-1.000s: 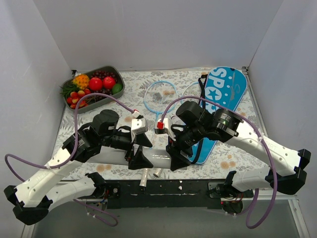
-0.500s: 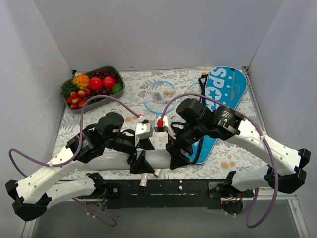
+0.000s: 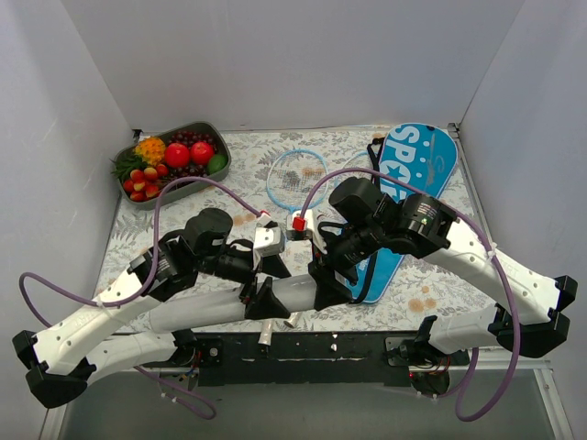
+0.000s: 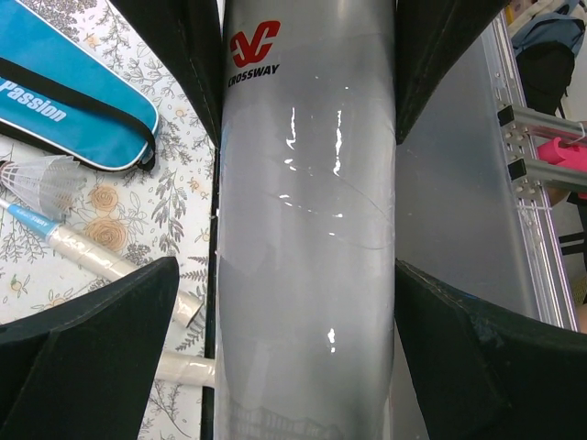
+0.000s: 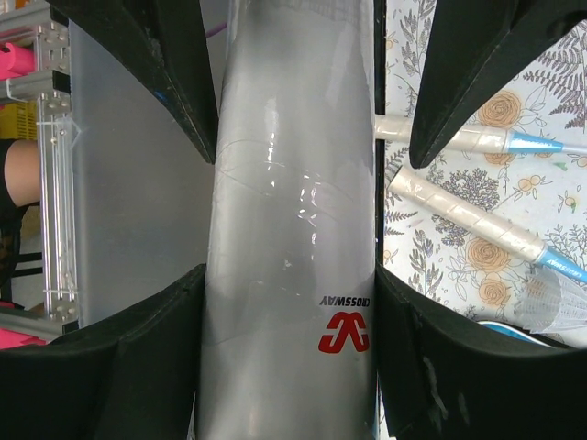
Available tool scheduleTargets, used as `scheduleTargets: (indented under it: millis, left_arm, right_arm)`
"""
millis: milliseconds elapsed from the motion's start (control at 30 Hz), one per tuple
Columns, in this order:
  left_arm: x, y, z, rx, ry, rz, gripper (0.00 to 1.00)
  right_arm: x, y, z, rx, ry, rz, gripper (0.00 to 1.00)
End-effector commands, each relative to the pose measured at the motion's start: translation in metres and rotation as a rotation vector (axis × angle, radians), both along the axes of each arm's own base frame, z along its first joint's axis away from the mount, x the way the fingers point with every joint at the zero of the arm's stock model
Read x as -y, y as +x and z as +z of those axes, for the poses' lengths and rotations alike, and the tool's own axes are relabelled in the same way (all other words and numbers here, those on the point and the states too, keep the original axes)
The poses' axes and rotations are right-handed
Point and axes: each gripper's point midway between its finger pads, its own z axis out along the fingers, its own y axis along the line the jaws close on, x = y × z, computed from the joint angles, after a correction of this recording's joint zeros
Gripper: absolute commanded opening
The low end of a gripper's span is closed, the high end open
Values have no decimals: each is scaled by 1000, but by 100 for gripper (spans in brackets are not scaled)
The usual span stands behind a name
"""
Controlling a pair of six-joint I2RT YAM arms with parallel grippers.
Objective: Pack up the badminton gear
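The white shuttlecock tube (image 3: 211, 307) slopes down to the left between both grippers above the table's near edge. My right gripper (image 3: 323, 286) is shut on it; in the right wrist view both fingers press the tube (image 5: 289, 183) at the gripper (image 5: 290, 275). My left gripper (image 3: 268, 291) straddles the tube (image 4: 307, 229); in its wrist view the gripper (image 4: 286, 275) has one finger touching and a gap at the other. Two light-blue rackets (image 3: 298, 174) lie mid-table, their handles (image 5: 468, 215) beneath the tube. The blue SPORT bag (image 3: 417, 165) lies at the back right. A loose shuttlecock (image 4: 41, 183) lies by the bag's narrow end.
A grey tray (image 3: 223, 147) of colourful fruit stands at the back left. White walls close the table on three sides. The black base rail (image 3: 330, 346) runs along the near edge below the tube.
My left gripper has slid right along the tube, closer to the right gripper. More of the tube's left end now shows. The right gripper has barely moved.
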Motion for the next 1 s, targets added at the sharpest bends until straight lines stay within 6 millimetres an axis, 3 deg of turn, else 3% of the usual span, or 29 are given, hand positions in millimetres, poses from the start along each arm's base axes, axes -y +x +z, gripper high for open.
scheduleTargets:
  millis: [0, 133, 267, 367, 400, 433, 500, 600, 833, 867, 933, 967]
  left_arm:
    - [4, -1, -1, 6, -20, -12, 98]
    - [5, 0, -5, 2, -15, -13, 95]
    - [6, -2, -7, -5, -13, -30, 78]
    - [7, -3, -9, -14, -8, -44, 72]
    - [7, -3, -10, -14, -5, -46, 67]
    - [7, -3, -10, -17, -3, -47, 50]
    - [7, -4, -9, -15, -4, -52, 35]
    - [6, -2, -6, 4, -7, -41, 1]
    - [5, 19, -10, 69, 27, 65, 0]
    - [4, 24, -11, 81, 33, 87, 0]
    - [2, 40, -13, 127, 48, 169, 0]
    - [1, 46, -14, 149, 53, 202, 0]
  right_arm:
    - [-13, -3, 45, 71, 204, 46, 1]
    - [-13, -2, 52, 81, 224, 41, 1]
    - [-13, -3, 57, 85, 242, 39, 1]
    - [-14, -3, 60, 82, 252, 39, 1]
    - [-14, -4, 61, 82, 255, 43, 1]
    - [-14, -4, 60, 78, 255, 43, 1]
    - [-15, -4, 59, 73, 250, 41, 1]
    - [-15, -4, 60, 73, 253, 43, 1]
    - [-17, 4, 60, 95, 244, 1, 2]
    - [-18, 7, 61, 103, 243, -13, 15]
    - [-19, 19, 60, 141, 231, -78, 30]
    - [-18, 24, 62, 161, 232, -107, 51]
